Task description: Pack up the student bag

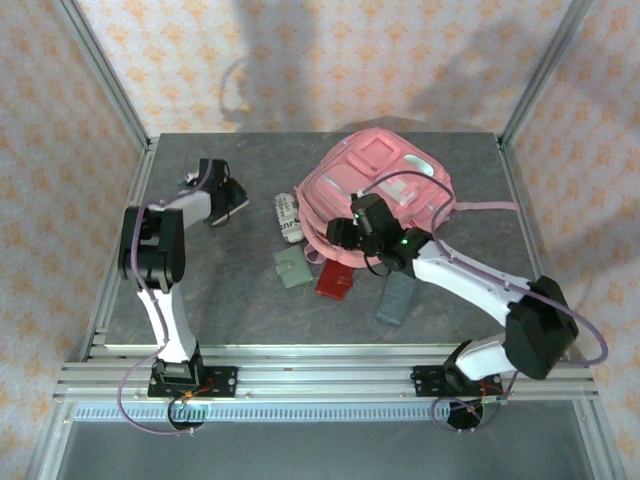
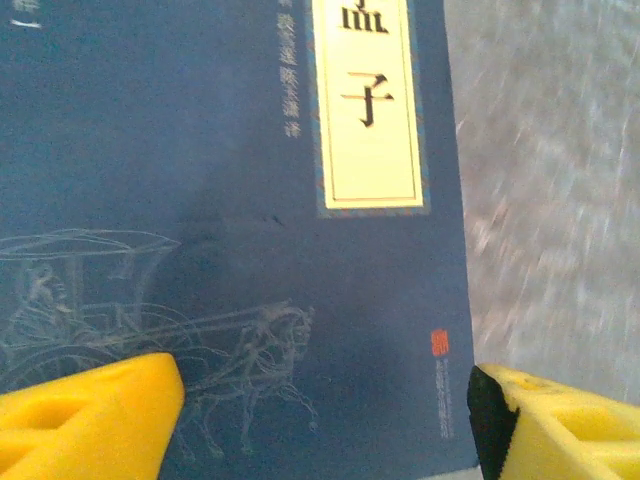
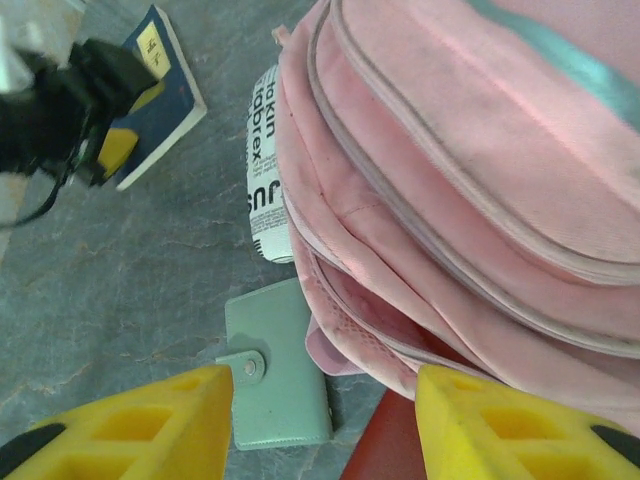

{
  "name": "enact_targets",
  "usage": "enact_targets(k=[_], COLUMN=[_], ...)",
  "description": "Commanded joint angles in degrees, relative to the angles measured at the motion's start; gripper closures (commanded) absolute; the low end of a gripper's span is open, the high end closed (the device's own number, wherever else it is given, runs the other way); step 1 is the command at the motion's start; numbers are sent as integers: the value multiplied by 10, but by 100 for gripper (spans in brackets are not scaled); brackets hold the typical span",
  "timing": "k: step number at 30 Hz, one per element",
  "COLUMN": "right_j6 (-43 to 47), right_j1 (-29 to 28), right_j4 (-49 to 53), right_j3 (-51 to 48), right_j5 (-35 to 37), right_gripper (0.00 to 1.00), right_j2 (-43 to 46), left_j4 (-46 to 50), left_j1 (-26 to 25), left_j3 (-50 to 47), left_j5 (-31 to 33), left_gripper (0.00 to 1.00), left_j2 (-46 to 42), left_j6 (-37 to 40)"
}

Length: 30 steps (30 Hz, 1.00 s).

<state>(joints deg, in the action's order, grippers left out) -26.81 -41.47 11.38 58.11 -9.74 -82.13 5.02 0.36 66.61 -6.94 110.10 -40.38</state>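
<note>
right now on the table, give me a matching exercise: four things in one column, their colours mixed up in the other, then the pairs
Things:
1. student bag
2. book
3. snap wallet
4. printed pouch

Colours:
a. pale green
b. white with black lettering
c. pink
d. dark blue

Pairs: 1-c, 2-d, 3-a, 4-b

Top camera looks down from behind the arm bases (image 1: 190,378), whole bench (image 1: 240,310) in shot. Left wrist hangs tight over the blue book (image 2: 200,180); right wrist, beside the student bag (image 3: 480,150), catches that book too.
</note>
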Motion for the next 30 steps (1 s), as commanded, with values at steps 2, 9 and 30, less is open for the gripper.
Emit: enact_targets(k=[2,9,30], right_j6=[6,9,66], right_j1=[-4,-10,-56], right_j4=[-42,-40,115], right_j3=[57,171,520], right_j5=[-38,-87,-123], right_gripper=[50,52,57], right_j2=[-61,-184,-509], left_j4=[-9,-69,67], left_j1=[-30,-147,-112], left_j3=[-168,-368,-401], left_j5=[-51,-83,52], left_gripper=[24,26,19], left_j2=[-84,-216,-486], left_j6=[-47,-116,-106])
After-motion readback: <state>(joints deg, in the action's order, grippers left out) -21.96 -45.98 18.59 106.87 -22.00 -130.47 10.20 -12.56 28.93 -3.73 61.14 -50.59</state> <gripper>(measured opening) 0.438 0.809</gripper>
